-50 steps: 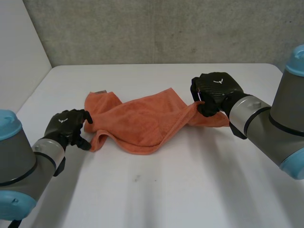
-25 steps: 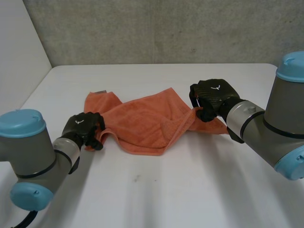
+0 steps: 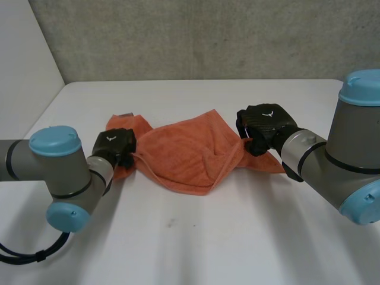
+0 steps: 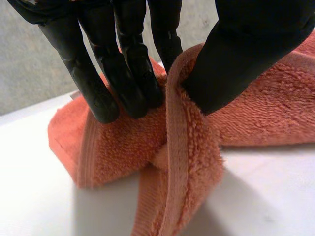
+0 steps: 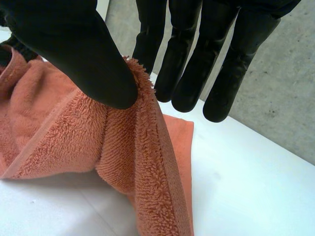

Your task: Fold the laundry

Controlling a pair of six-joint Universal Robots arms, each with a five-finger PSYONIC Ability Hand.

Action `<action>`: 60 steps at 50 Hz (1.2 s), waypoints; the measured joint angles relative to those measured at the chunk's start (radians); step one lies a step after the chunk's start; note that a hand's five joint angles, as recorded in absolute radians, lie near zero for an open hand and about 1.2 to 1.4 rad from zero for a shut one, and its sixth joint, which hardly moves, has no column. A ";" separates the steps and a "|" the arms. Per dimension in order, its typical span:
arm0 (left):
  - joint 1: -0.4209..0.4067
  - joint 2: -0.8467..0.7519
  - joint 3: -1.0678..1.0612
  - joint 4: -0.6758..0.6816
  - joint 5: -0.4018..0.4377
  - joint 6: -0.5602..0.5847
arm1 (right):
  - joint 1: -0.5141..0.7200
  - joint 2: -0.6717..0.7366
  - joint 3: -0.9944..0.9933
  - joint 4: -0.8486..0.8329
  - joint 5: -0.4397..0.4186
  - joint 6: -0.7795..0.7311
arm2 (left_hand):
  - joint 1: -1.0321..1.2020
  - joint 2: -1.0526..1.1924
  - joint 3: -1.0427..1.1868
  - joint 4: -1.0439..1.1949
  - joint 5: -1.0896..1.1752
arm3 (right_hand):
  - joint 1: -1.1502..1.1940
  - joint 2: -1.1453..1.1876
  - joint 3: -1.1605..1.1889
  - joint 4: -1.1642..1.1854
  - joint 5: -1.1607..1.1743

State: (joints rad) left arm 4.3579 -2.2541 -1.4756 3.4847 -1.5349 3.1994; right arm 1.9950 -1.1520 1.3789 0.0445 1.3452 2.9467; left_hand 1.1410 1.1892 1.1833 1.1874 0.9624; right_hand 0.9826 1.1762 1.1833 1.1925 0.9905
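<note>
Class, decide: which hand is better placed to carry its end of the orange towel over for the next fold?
Probably the right hand: it pinches a free, raised towel edge. The left hand also pinches a hem, but that end is bunched.

The left arm (image 3: 65,178) reached in from the towel's (image 3: 184,155) left side with its elbow bent. The left hand (image 3: 114,144) sat back-up at the towel's left end. Its fingers (image 4: 125,73) stood nearly straight on the cloth, and its thumb (image 4: 246,54) pressed a raised fold of hem against them in a pinch. The right arm (image 3: 329,166) came in from the towel's right side. The right hand (image 3: 264,123) sat back-up at the right end, its thumb (image 5: 78,54) pinching a lifted edge of towel against the straight fingers (image 5: 197,64).
</note>
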 measured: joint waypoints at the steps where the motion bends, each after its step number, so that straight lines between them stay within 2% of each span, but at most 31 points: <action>1: 0.000 0.000 0.000 0.000 0.000 0.000 | 0.000 0.000 0.000 0.000 0.000 0.000 | 0.000 0.000 0.000 0.000 0.000 | 0.000 0.000 0.000 0.000 0.000; 7: 0.003 0.016 0.006 0.019 -0.004 0.029 | -0.001 0.000 -0.009 0.003 -0.001 -0.004 | 0.000 0.005 0.006 0.004 0.000 | 0.000 0.000 0.000 0.000 0.000; 8: 0.011 0.087 -0.016 0.011 -0.004 0.073 | -0.002 -0.005 -0.018 0.006 -0.001 -0.011 | 0.000 0.006 0.006 0.004 0.000 | 0.000 0.000 0.000 0.000 0.000; 11: 0.016 0.128 -0.032 0.003 -0.003 0.091 | -0.005 -0.027 -0.036 0.020 0.001 -0.041 | 0.000 0.007 0.007 0.004 0.000 | 0.000 0.000 0.000 0.000 0.000; 12: 0.024 0.226 -0.070 -0.018 0.000 0.122 | -0.012 -0.058 -0.053 0.044 0.004 -0.082 | 0.000 0.007 0.007 0.004 0.000 | 0.000 0.000 0.000 0.000 0.000; 15: 0.030 0.304 -0.097 -0.035 0.002 0.140 | -0.030 -0.094 -0.071 0.072 0.008 -0.127 | 0.000 0.007 0.007 0.004 0.000 | 0.000 0.000 0.000 0.000 0.000; 16: 0.035 0.423 -0.126 -0.059 0.005 0.158 | -0.060 -0.143 -0.096 0.110 0.013 -0.179 | 0.000 0.008 0.008 0.004 0.000 | 0.000 0.000 0.000 0.000 0.000; 23: 0.053 0.778 -0.147 -0.135 0.053 0.178 | -0.137 -0.305 -0.187 0.211 0.021 -0.261 | 0.000 0.009 0.009 0.005 0.000 | 0.000 0.000 0.003 0.000 0.000; 29: 0.080 0.867 -0.130 -0.195 0.120 0.177 | -0.151 -0.355 -0.211 0.296 0.012 -0.272 | 0.000 0.009 0.009 0.008 0.000 | 0.000 0.000 0.004 0.000 0.000; 33: 0.100 0.829 -0.131 -0.230 0.139 0.176 | -0.148 -0.329 -0.206 0.358 0.006 -0.292 | 0.000 0.009 0.009 0.008 0.000 | 0.000 0.000 0.004 0.000 0.001; 43: 0.124 0.444 -0.090 -0.282 0.137 0.242 | -0.135 -0.049 -0.257 0.456 0.022 -0.429 | 0.000 0.009 0.010 0.008 0.000 | 0.000 0.000 0.004 0.000 0.002; 45: 0.124 0.444 -0.090 -0.282 0.137 0.242 | -0.135 -0.049 -0.257 0.456 0.022 -0.429 | 0.000 0.009 0.010 0.008 0.000 | 0.000 0.000 0.004 0.000 0.002; 47: 0.121 0.299 -0.002 -0.282 0.127 0.315 | -0.128 0.079 -0.350 0.453 0.030 -0.432 | 0.000 0.009 0.010 0.008 0.000 | 0.000 0.000 0.004 0.000 0.002; 48: 0.121 0.299 -0.002 -0.282 0.127 0.315 | -0.128 0.079 -0.350 0.453 0.030 -0.432 | 0.000 0.009 0.010 0.008 0.000 | 0.000 0.000 0.004 0.000 0.002; 50: 0.115 0.214 0.129 -0.273 0.111 0.377 | -0.115 0.182 -0.487 0.441 0.054 -0.404 | 0.000 0.010 0.010 0.009 0.000 | 0.000 0.000 0.004 0.000 0.002; 52: 0.105 0.179 0.263 -0.239 0.094 0.407 | -0.105 0.247 -0.647 0.396 0.093 -0.361 | 0.000 0.010 0.011 0.009 0.000 | 0.000 0.001 0.004 0.000 0.002; 53: 0.105 0.179 0.263 -0.239 0.094 0.407 | -0.105 0.247 -0.647 0.396 0.093 -0.361 | 0.000 0.010 0.011 0.009 0.000 | 0.000 0.001 0.004 0.000 0.002; 56: 0.083 0.193 0.421 -0.140 0.066 0.416 | -0.100 0.290 -0.836 0.276 0.141 -0.290 | 0.000 0.010 0.011 0.009 0.000 | 0.000 0.001 0.004 0.000 0.002; 58: 0.070 0.233 0.478 -0.042 0.043 0.410 | -0.100 0.286 -0.887 0.198 0.156 -0.253 | 0.000 0.010 0.011 0.009 0.000 | 0.000 0.001 0.004 0.000 0.002; 60: 0.059 0.286 0.493 0.064 0.022 0.400 | -0.103 0.226 -0.899 0.051 0.168 -0.189 | 0.000 0.010 0.011 0.009 0.000 | 0.000 0.001 0.004 0.000 0.002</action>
State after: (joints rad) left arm 4.4170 -1.9680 -0.9822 3.5489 -1.5127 3.5989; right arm 1.8917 -0.9262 0.4798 0.0951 1.5133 2.7573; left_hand 1.1410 1.1989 1.1942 1.1962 0.9624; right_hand 0.9826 1.1773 1.1876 1.1927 0.9926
